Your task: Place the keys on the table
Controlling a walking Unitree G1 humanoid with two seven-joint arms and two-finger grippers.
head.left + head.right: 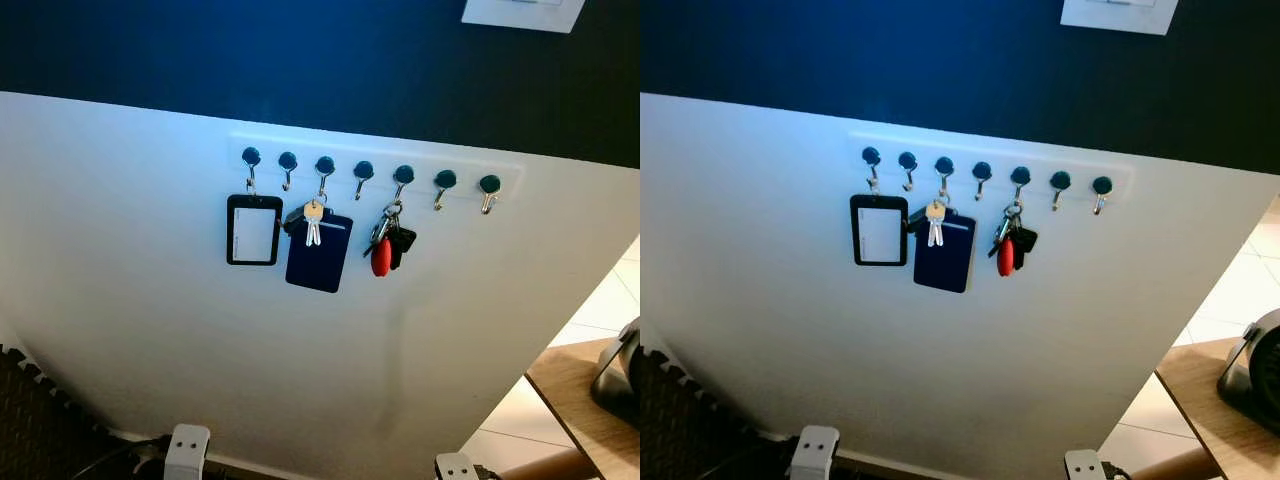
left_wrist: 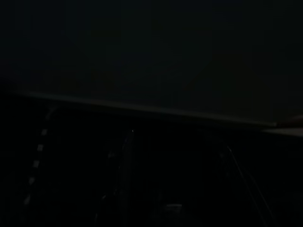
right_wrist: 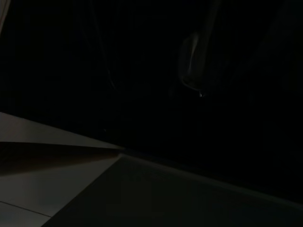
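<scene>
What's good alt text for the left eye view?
A white wall panel carries a rack of seven hooks; a bunch of keys with a red fob hangs from the fifth hook from the left. Further left hang a black-framed badge holder and a dark blue card holder with a small key. A wooden table edges in at lower right.

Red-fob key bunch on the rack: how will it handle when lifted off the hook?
Probably floppy: the key bunch dangles from one ring on its hook, so keys and red fob should swing and splay. Likely light yet dense. It must lift clear of the upturned hook tip, or it may snag.
</scene>
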